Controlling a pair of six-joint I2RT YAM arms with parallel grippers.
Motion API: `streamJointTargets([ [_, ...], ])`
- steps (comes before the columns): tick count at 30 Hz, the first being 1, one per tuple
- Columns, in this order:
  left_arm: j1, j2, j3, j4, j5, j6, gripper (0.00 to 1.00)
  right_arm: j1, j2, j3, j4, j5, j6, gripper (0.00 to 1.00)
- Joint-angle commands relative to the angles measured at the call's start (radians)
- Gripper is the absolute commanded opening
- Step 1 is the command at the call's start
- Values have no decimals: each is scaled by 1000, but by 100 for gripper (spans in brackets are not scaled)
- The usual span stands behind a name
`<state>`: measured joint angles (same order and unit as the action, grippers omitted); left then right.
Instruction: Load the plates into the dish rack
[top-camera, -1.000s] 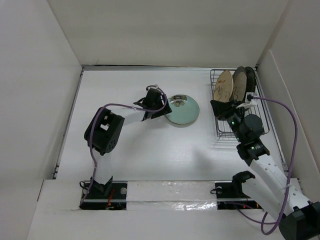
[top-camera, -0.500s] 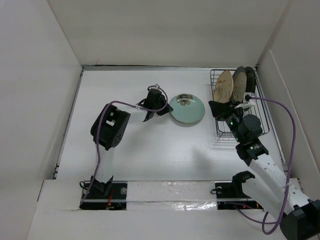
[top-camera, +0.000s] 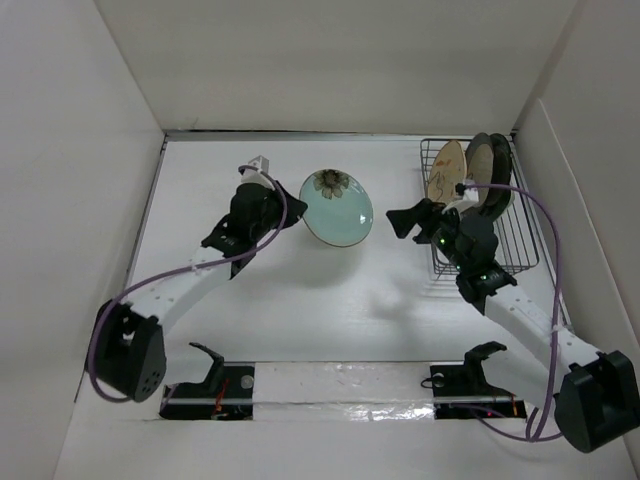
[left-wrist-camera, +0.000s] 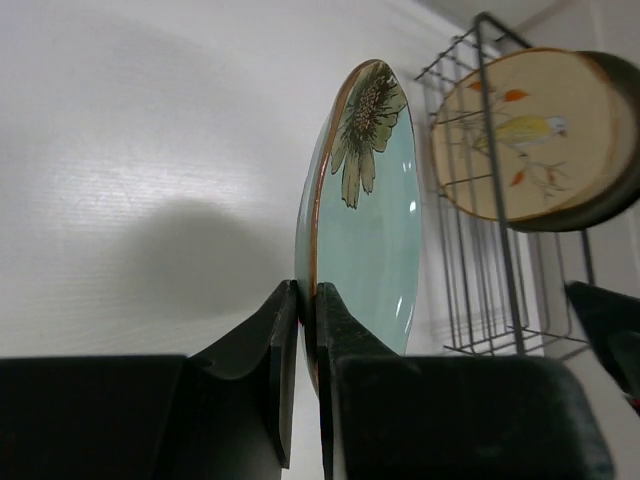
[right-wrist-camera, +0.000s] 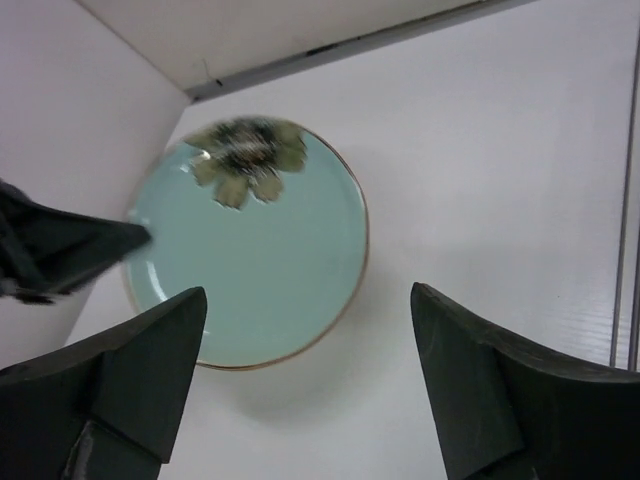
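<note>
left gripper (left-wrist-camera: 305, 295) pinched the teal plate (left-wrist-camera: 365, 230) by its rim, plate on edge. right gripper (top-camera: 404, 220) stood spread wide beside the dish rack (top-camera: 510, 245).

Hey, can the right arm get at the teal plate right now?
Probably yes: the right gripper is open, facing the teal plate with nothing between; the left gripper pinches only its opposite edge.

— What do we see of the tabletop (top-camera: 300, 320)?
— We see a white, faintly grained surface, closed in by white panels (top-camera: 120, 110) at the left, back and right.
— And what do we find standing directly on it?
— The dish rack (top-camera: 510, 255), at the far right corner, close against the right panel. Soft shadows (top-camera: 395, 300) lie near the middle.
</note>
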<state>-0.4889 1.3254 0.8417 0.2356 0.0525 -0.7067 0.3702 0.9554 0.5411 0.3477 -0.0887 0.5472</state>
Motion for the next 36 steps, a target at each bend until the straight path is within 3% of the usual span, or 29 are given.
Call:
streamJointTargets([
  [1, -8, -169, 5, 65, 55, 38, 0, 21, 57, 71, 91, -129, -26, 92],
  [3, -8, -236, 19, 25, 55, 64, 0, 32, 107, 91, 131, -187, -20, 97],
  [7, -8, -317, 63, -82, 76, 141, 0, 50, 157, 108, 197, -321, 17, 100],
  [15, -8, -384, 83, -104, 144, 162, 0, 71, 204, 117, 257, -375, 57, 100],
  [24, -8, -407, 125, -90, 242, 157, 0, 101, 272, 109, 263, -292, 51, 99],
  [29, -8, -411, 128, -84, 270, 162, 0, 101, 302, 97, 345, -388, 57, 99],
  [34, -8, -416, 122, -82, 282, 167, 0, 110, 397, 83, 622, -618, 161, 84],
  [35, -8, -414, 128, -94, 276, 171, 0, 110, 419, 63, 678, -626, 187, 78],
  [36, -8, -414, 140, -107, 268, 185, 0, 119, 430, 59, 721, -635, 230, 60],
])
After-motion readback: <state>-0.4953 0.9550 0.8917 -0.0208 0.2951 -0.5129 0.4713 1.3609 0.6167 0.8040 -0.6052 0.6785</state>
